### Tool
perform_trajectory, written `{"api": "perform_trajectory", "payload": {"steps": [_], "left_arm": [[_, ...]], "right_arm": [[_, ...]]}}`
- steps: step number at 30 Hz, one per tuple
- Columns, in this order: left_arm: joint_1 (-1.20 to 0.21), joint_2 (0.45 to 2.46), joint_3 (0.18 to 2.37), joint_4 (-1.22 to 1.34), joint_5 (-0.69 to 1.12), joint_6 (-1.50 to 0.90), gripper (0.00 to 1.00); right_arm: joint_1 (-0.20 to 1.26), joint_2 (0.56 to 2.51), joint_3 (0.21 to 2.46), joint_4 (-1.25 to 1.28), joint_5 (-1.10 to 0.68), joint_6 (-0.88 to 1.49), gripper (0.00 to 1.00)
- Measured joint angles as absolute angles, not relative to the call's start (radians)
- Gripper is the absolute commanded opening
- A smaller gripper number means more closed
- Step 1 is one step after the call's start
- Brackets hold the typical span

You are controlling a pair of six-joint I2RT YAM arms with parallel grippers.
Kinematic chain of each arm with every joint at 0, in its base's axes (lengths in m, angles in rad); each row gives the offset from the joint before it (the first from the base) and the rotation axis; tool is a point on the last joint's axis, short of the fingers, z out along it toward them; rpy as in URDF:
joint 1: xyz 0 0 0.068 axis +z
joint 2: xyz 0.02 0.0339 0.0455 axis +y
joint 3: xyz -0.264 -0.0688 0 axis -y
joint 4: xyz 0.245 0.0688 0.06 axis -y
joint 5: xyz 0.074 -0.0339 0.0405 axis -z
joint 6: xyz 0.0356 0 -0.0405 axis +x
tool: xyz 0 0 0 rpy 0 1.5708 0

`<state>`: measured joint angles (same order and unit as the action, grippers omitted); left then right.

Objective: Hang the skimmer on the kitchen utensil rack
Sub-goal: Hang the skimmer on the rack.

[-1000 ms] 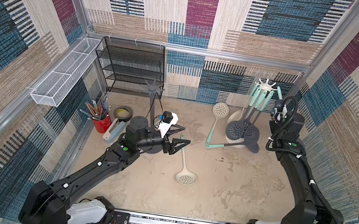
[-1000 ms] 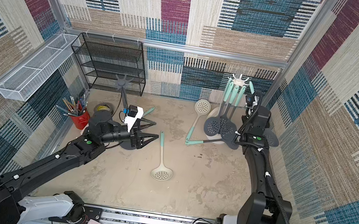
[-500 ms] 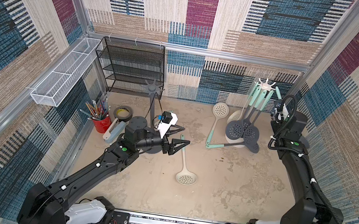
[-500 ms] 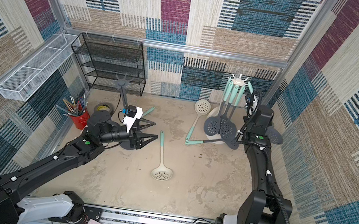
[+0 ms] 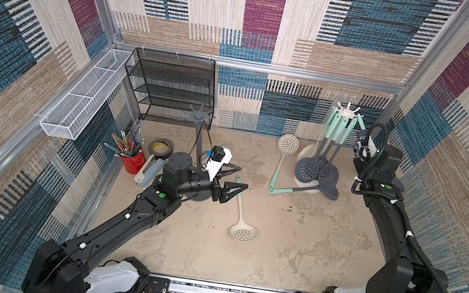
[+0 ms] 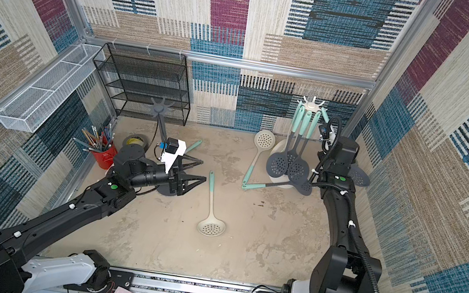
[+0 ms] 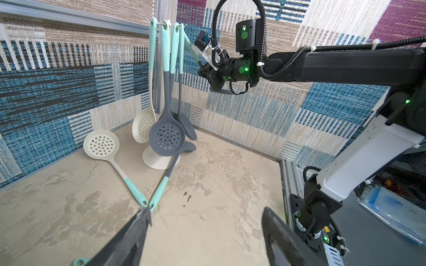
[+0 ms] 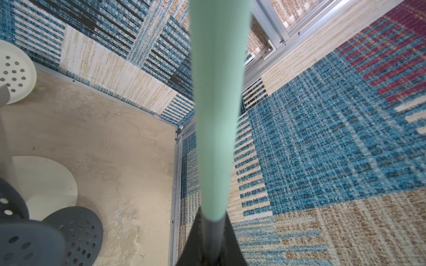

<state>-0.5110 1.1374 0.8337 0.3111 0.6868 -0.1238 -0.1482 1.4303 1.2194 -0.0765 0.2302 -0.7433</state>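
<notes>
Skimmer (image 8: 216,92) with the mint handle and dark grey shaft is up at the far right of the cell. It is clamped in the right gripper (image 8: 213,221), whose jaws are closed tight where mint meets grey. The handle slants up from the jaws to the right-hand prong of the kitchen utensil rack (image 5: 347,111). The perforated head hangs low behind the arm, beside the right wall.

Over the last second the right wrist has crept a little farther back and toward that wall, keeping the handle's tip up by the prong — a small correction, not a carry. I judge this to be the final threading of the hanging loop. No view shows whether the loop is already over the prong.

Four other skimmers (image 7: 167,138) already hang from the rack, close to the held one, so a sideways nudge could set them swinging.

The left gripper (image 5: 243,176) has not moved. It hovers left of centre with its jaws spread wide and empty, close to the handle end of a cream skimmer (image 5: 242,232) lying on the floor — likely a later job.
</notes>
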Motion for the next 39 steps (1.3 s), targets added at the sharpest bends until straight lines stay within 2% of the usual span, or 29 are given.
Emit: {"api": "perform_trajectory", "payload": {"steps": [7, 18, 26, 39], "left_arm": [[-0.511, 1.139, 0.835, 0.299, 0.686, -0.125, 0.81], [-0.511, 1.159, 0.847, 0.254, 0.657, -0.129, 0.82], [-0.514, 1.156, 0.875, 0.171, 0.595, -0.13, 0.82], [-0.526, 1.138, 0.928, -0.043, 0.434, -0.176, 0.8]], "right_arm": [[-0.146, 1.426, 1.219, -0.099, 0.184, -0.647, 0.45], [-0.146, 1.379, 1.178, -0.09, 0.133, -0.414, 0.68], [-0.146, 1.311, 1.113, -0.057, 0.067, -0.253, 0.78], [-0.146, 1.091, 0.922, 0.017, 0.034, 0.086, 0.82]]}}
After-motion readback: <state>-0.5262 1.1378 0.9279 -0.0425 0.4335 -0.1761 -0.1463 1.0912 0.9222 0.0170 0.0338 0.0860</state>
